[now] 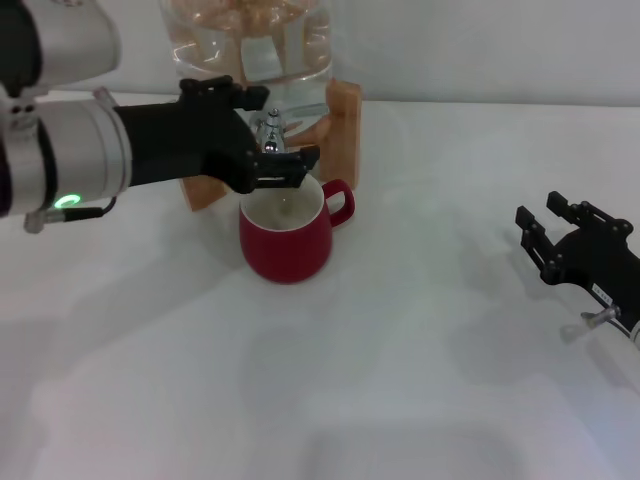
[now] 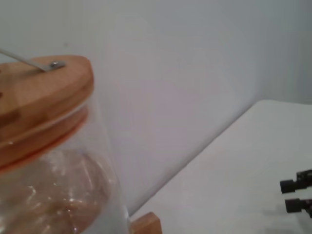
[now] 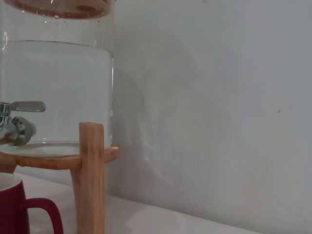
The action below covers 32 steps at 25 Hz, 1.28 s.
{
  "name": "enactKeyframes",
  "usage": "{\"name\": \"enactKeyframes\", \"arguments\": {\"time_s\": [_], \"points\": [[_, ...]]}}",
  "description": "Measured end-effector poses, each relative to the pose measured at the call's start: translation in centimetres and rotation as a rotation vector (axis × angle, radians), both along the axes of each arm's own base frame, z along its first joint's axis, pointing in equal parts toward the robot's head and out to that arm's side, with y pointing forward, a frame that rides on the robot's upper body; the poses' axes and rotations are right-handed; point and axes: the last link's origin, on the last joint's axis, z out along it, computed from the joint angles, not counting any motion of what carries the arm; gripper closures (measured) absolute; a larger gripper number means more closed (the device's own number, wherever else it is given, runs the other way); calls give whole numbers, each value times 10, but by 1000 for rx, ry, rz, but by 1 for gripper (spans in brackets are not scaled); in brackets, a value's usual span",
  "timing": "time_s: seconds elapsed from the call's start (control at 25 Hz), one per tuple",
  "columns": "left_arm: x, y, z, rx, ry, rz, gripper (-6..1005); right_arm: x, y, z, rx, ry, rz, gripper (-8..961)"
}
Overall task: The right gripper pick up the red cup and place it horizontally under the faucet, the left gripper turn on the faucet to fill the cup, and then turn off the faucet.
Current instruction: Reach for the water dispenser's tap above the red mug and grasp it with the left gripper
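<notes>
The red cup [image 1: 285,243] stands upright on the white table, its handle pointing right, directly below the chrome faucet [image 1: 268,133]. That faucet is set in a clear water jug [image 1: 250,45] on a wooden stand [image 1: 342,120]. My left gripper [image 1: 288,126] reaches in from the left, with one black finger above the faucet and one below it, spread apart. My right gripper [image 1: 545,215] rests far off at the table's right side, open and holding nothing. In the right wrist view the faucet [image 3: 14,124] has its lever level, above the cup [image 3: 12,204].
The wooden jug lid [image 2: 44,97] is at the left of the left wrist view, with the right gripper's fingertips [image 2: 296,195] far off. A stand post [image 3: 91,175] rises beside the cup. White table [image 1: 400,380] stretches in front and to the right; a pale wall stands behind.
</notes>
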Motion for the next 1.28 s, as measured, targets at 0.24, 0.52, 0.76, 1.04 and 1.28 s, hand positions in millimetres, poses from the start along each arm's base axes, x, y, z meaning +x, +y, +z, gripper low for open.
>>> {"name": "enactKeyframes", "arguments": {"time_s": [0.24, 0.52, 0.76, 1.04, 1.28], "points": [[7, 12, -12, -39, 28, -25, 123, -1, 2, 0, 3, 2, 1, 559], [19, 19, -17, -53, 37, -60, 123, -1, 1, 0, 0, 1, 2, 559], [24, 25, -20, -64, 40, -69, 123, -1, 1, -1, -4, -1, 6, 559], [18, 30, -19, -46, 73, -50, 124, 0, -2, -1, -5, -1, 3, 559], [14, 34, -10, -19, 70, -33, 123, 0, -4, -2, -7, 6, 0, 559]]}}
